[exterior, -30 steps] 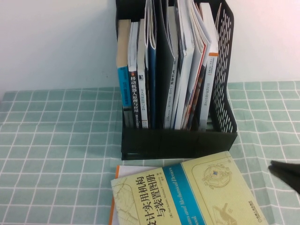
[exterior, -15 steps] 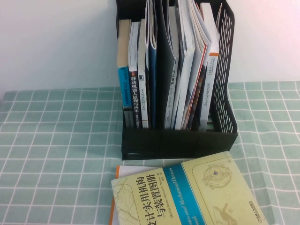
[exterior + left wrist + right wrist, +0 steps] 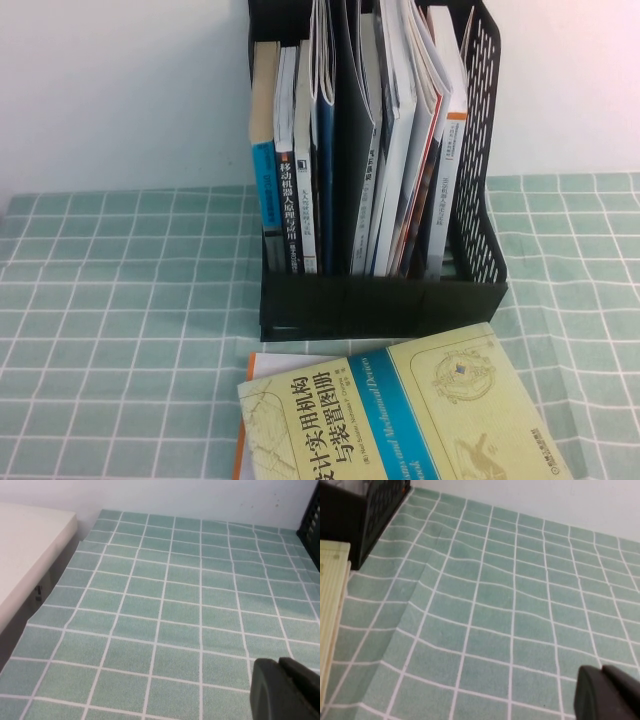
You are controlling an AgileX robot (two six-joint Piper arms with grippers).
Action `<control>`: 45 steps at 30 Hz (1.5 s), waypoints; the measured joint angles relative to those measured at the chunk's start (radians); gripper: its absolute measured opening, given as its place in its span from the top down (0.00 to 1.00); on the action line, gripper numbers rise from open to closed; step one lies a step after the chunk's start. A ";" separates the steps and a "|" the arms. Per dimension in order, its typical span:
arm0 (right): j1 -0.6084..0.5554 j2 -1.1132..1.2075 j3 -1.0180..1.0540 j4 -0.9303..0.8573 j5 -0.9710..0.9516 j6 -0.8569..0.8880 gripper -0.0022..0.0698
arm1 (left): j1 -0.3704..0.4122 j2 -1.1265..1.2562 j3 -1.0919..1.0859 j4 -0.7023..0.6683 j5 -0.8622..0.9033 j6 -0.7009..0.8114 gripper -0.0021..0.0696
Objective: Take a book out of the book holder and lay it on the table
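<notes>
Now your right tool (image 3: 607, 692) sits pressed together over bare bench (image 3: 495, 605), the book (image 3: 400, 420) flat off to its left before the book holder (image 3: 380, 300); your left tool (image 3: 285, 690) hovers too, spread unclear.

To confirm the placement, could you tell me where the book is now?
In the high view, the book lies flat on the table, just in front of the book holder.

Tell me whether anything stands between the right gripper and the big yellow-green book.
Nothing visible does. The right gripper, shut, hangs over bare table; only cloth lies between it and the book, flat before the book holder. The left gripper is off on the other side.
</notes>
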 joint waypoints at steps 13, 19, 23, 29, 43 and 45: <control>-0.006 0.000 0.000 0.046 0.006 0.005 0.97 | 0.000 0.000 0.000 0.000 0.000 -0.015 0.97; -0.006 0.000 0.000 0.053 0.007 0.005 0.97 | 0.000 0.000 0.000 0.000 0.000 -0.015 0.97; -0.006 0.000 0.000 0.056 0.007 0.005 0.97 | 0.000 0.000 0.000 0.000 0.000 -0.015 0.97; -0.006 0.000 0.000 0.069 0.009 0.005 0.97 | 0.000 0.000 0.000 0.000 0.000 -0.015 0.97; -0.006 0.000 0.000 0.070 0.009 0.005 0.97 | 0.000 0.000 0.000 0.000 0.000 -0.015 0.97; -0.006 0.000 0.000 0.070 0.009 0.005 0.97 | 0.000 0.000 0.000 0.000 0.000 -0.015 0.97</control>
